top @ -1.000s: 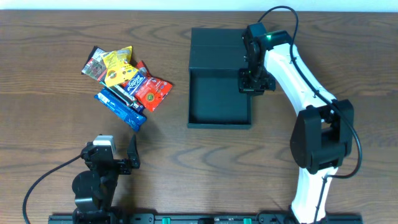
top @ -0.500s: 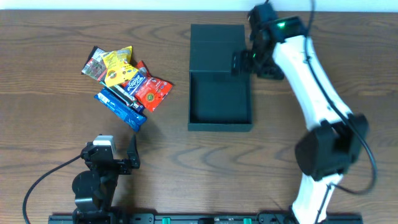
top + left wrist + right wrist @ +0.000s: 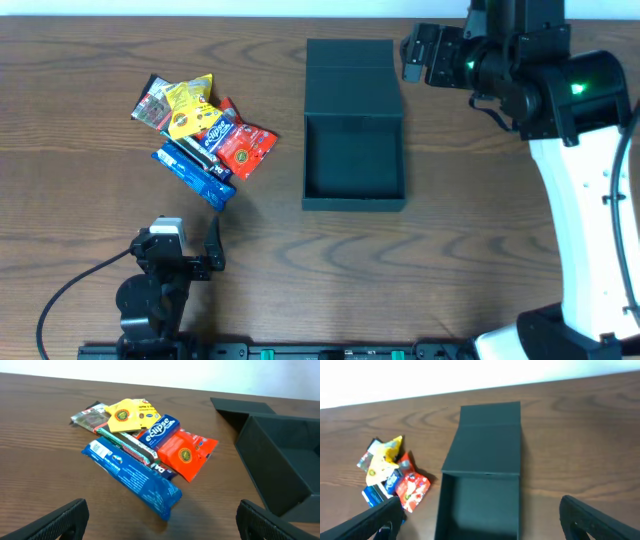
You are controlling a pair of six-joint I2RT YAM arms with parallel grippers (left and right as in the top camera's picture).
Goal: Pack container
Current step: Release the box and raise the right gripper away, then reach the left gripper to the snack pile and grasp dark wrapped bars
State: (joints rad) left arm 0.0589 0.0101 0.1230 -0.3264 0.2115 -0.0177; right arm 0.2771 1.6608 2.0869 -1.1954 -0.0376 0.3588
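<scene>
Cardboard is judged to make up the container (image 3: 353, 160), so it is expected to be light, stiff in its walls and easily shoved across the table (image 3: 90, 210) if pushed from one side. It is seen open and empty, below and ahead of the right gripper (image 3: 480, 516), whose fingers are spread wide apart with nothing between them. A hold is best taken on the rim of a side wall, and the matte surface is judged not to be slippery. The lid (image 3: 349, 72) is laid flat beyond the box, joined to it by a fold. It is likely to bend at that fold and would be lifted by its free far edge.

The heap of snack packets (image 3: 145, 447) is found just ahead of the left gripper (image 3: 161, 521), which is likewise spread apart and empty, with the box ahead to its right. The packets are judged thin, soft and rather slick. The blue bar (image 3: 132, 477), nearest that gripper, could be pinched across its width.

How many packets are stacked cannot be told, since the lower ones are covered. The near end of the box is cut off in the right wrist view, and its right part in the left wrist view.
</scene>
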